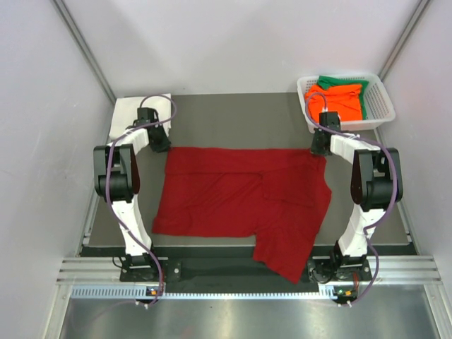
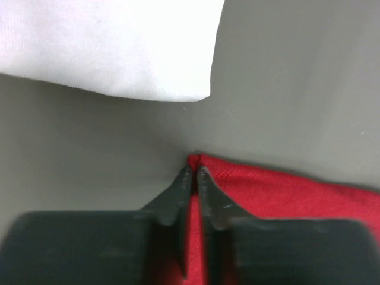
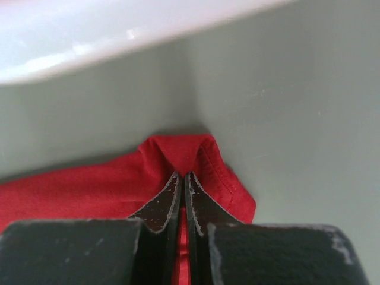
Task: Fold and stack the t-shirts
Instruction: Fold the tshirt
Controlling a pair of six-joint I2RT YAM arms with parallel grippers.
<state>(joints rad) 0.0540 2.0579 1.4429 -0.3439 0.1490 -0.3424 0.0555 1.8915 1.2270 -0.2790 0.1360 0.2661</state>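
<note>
- Table [image 1: 233, 120] – grey, with everything on it.
- Red shirt [image 1: 233, 198] – spread across the middle, partly folded over itself; its near right part reaches past the near edge.
- Basket [image 1: 379, 99] – far right corner, holding an orange shirt [image 1: 339, 99] on a green shirt [image 1: 335, 82].
- White shirt [image 1: 131, 113] – folded, far left corner, apart from the red one.
- Left gripper [image 2: 194, 172] – clenched on the red shirt's far left corner.
- Right gripper [image 3: 181, 176] – pinching its far right corner, just near the basket.
</note>
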